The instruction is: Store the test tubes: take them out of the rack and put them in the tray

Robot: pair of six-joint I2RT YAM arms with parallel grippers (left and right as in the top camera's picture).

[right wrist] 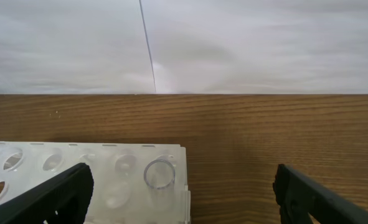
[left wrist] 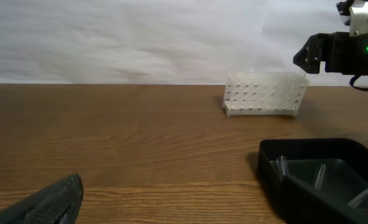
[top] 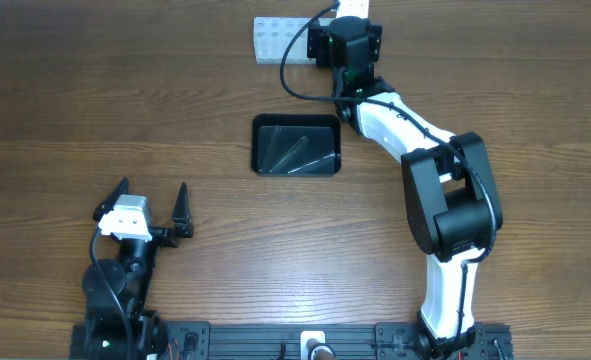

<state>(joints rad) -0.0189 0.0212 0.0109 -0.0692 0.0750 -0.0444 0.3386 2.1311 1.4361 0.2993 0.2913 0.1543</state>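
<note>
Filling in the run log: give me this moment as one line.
right tool open at rack end | tube rim in rack hole | tubes lying in tray | left tool open, away from rack

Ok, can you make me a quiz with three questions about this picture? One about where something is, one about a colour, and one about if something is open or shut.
1. Where is the right end effector?
A. over the tray
B. at the end of the rack
C. down beside the left end effector

2. What colour is the tray?
A. black
B. red
C. white

3. How is the left end effector?
A. open
B. shut tight
C. shut on the rack

Answers:
1 B: in its own wrist view it straddles the rack's end.
2 A: the top view shows the tray black against the brown wood.
3 A: in the top view it gapes wide with nothing in it.
</note>
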